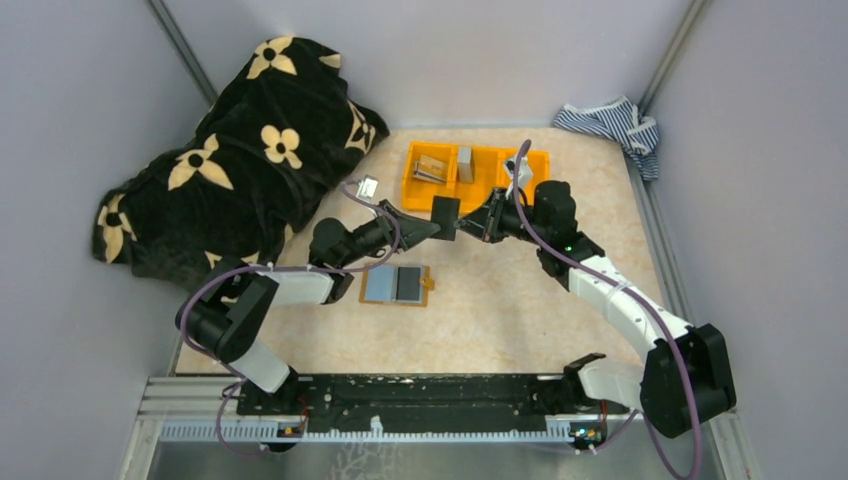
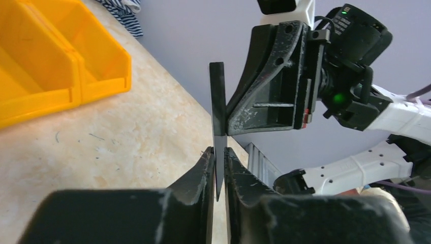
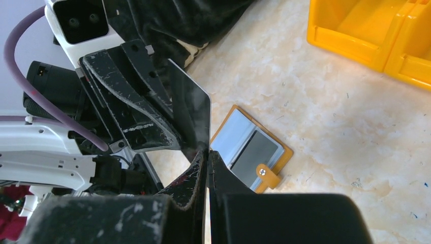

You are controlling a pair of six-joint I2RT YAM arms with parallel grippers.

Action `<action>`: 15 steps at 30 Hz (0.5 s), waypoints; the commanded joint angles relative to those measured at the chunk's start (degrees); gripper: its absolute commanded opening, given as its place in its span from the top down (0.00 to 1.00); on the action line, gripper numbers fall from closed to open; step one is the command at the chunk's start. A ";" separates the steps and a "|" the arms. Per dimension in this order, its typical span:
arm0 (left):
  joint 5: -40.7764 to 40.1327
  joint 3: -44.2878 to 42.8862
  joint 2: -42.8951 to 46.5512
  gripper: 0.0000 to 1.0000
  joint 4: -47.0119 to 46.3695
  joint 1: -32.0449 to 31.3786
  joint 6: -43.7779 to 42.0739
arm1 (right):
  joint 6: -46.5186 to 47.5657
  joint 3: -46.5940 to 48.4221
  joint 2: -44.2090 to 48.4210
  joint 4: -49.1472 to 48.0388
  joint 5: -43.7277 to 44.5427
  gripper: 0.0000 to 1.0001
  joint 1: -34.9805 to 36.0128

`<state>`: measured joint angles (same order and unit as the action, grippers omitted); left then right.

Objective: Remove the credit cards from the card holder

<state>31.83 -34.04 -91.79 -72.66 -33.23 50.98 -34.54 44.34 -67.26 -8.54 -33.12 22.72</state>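
Card holder (image 1: 397, 285) lies open on the desk (image 1: 520, 300), grey-blue inside up, and the dark panel in one half may be another card. Well above it, my left end effector (image 1: 432, 230) is narrow around one edge of a dark credit card (image 1: 446, 215) held in the air; I can't tell if the pads bite. I reckon it's thin, stiff, light and slick, so pinch the flat faces. My right end effector (image 1: 470, 226) is clamped on the opposite edge.
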 commanded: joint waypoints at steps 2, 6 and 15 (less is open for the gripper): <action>3.75 0.81 -0.23 1.00 -8.11 -0.43 3.02 | 0.19 0.90 1.69 -2.85 -0.70 1.00 -0.13; 7.22 -0.80 -1.88 1.00 -9.69 -0.30 3.66 | 0.27 1.26 2.07 -2.73 -0.93 1.00 -0.13; 15.19 -1.45 -5.88 1.00 -17.49 1.75 8.16 | 14.71 12.45 4.19 14.68 -4.80 0.54 -4.35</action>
<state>40.86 -34.28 -97.12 -82.74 -32.14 57.43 -28.23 48.99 -66.50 0.01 -35.11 21.69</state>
